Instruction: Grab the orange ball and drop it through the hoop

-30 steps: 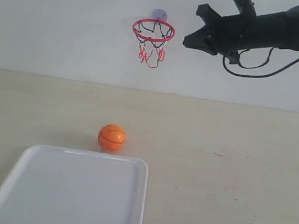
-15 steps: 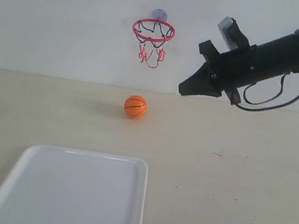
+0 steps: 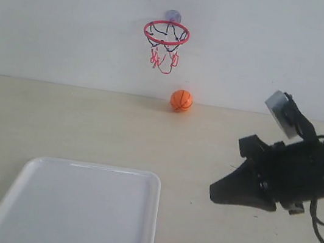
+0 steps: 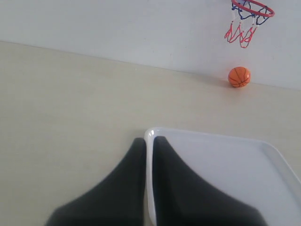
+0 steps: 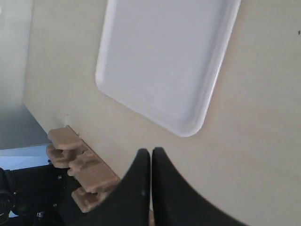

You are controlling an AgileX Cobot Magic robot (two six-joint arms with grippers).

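My right gripper (image 3: 217, 194) is pinched together, empty. The ball (image 3: 181, 100) rests well beyond its tip, by the wall (image 3: 73, 21) — I'd spread the jaws first, then reach slowly.

orange ball (image 3: 181, 100): one, just the one out there.
hoop (image 3: 166, 34): one, a single red ring.
white tray (image 3: 93, 165): one.
table (image 3: 58, 117): one.
grippers: two all told, the left gripper (image 4: 146, 141) and the right gripper (image 3: 215, 193).

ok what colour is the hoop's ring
The hoop has a red ring, clearest in the exterior view.
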